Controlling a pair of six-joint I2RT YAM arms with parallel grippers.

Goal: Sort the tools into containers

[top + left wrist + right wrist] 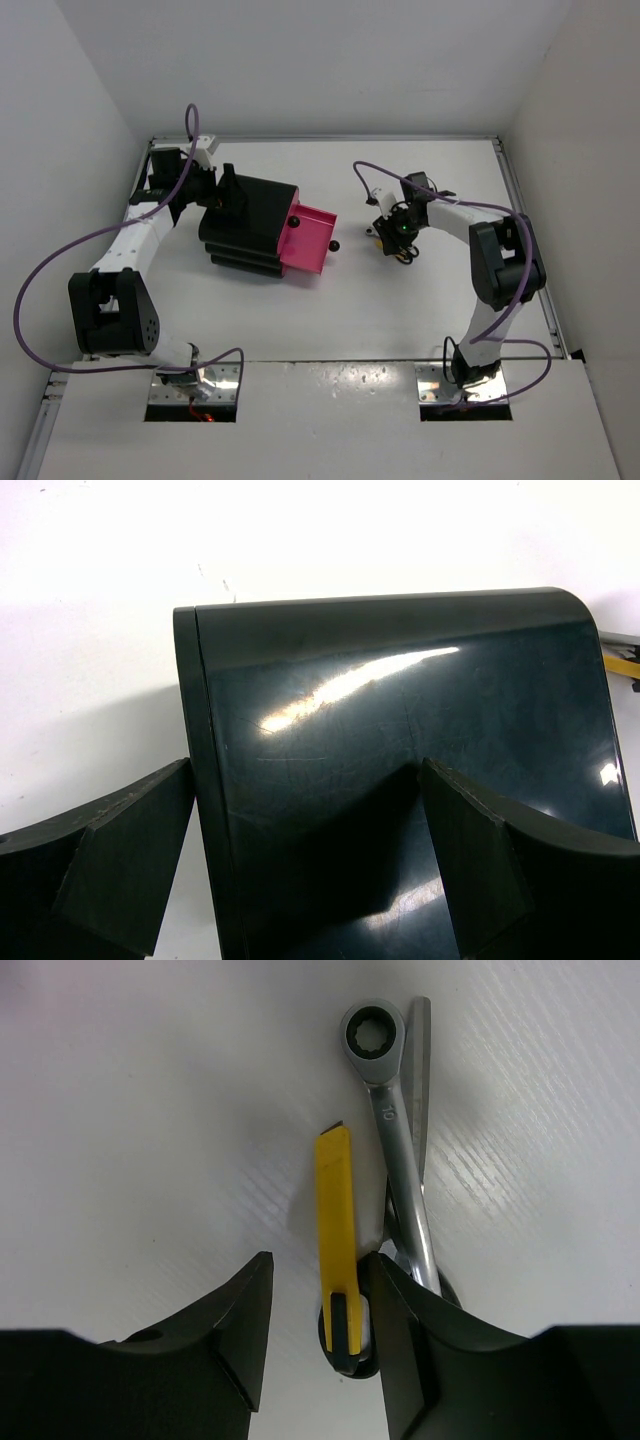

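Observation:
The black drawer unit (250,228) lies left of centre with one magenta-pink drawer (312,240) pulled out to the right, its black knob (334,245) showing. My left gripper (222,196) is open and straddles the unit's back edge (300,710), one finger (130,860) outside it. My right gripper (315,1300) is partly closed and low over the tools (396,240). The yellow-and-black-handled piece (336,1210) lies between its fingers, touching the right finger (420,1340). The slim silver wrench (396,1130) lies just right of it. The green-handled screwdriver is out of view.
A grey blade (421,1070) with black loops lies under the wrench. The white table (400,320) is walled on three sides, with a rail (520,200) along its right edge. A second black knob (294,222) shows on the unit's front.

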